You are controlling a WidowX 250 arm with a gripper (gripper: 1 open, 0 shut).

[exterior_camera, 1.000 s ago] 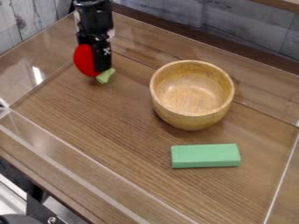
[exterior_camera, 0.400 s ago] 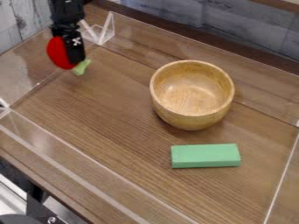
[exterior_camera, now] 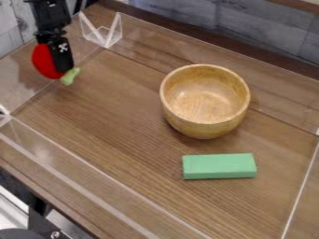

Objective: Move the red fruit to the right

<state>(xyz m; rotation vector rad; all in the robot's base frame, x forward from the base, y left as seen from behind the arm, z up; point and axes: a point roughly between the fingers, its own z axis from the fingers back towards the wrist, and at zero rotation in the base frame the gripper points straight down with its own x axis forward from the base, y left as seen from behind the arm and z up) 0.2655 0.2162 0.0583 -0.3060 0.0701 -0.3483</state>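
Gripper (exterior_camera: 55,62) clamped on toy strawberry (exterior_camera: 51,63), lifted at far left of table (exterior_camera: 112,149); placement to the right not yet done.

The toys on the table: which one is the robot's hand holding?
The red strawberry, at the far left. It hangs clamped in the hand above the table, while the wooden bowl and green block lie untouched on the wood.

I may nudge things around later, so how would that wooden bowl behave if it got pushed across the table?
The wooden bowl looks rigid with thick walls, so it would probably slide in one piece rather than flex. Its low, wide shape suggests it is unlikely to tip. The table looks smooth, so it may slide easily.
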